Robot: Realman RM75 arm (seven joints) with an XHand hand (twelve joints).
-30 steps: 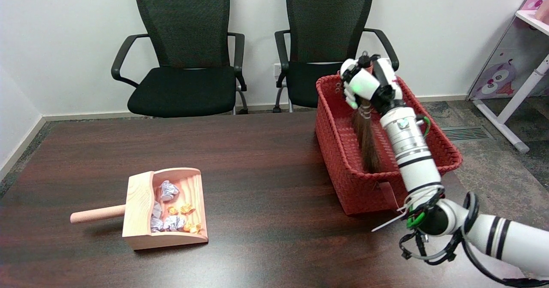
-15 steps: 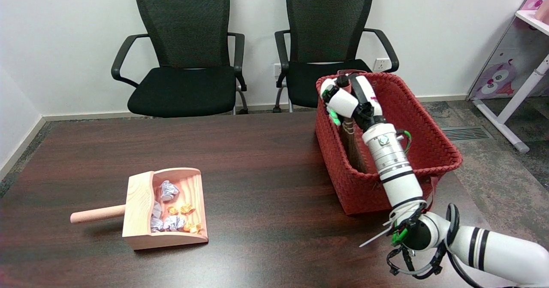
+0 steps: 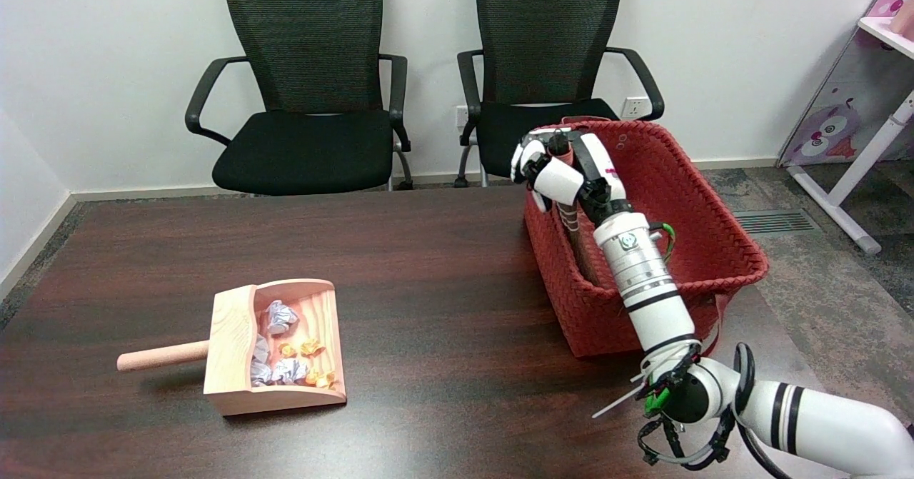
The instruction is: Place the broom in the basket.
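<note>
Right hand (image 3: 560,172): fingers curled around the broom's handle top, over the basket's left wall.
Broom (image 3: 580,240): inside red basket (image 3: 714,200), long axis near upright, bristles down, leaning on the left wall, directly beneath the hand.
Dustpan (image 3: 275,347): wooden, on table (image 3: 428,265), well apart; holds crumpled paper scraps (image 3: 285,354).

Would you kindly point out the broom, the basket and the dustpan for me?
broom (image 3: 584,254), head view, on the brown bristles inside the basket.
basket (image 3: 714,200), head view, on its bare right inner wall.
dustpan (image 3: 230,336), head view, on its wooden back wall.
</note>
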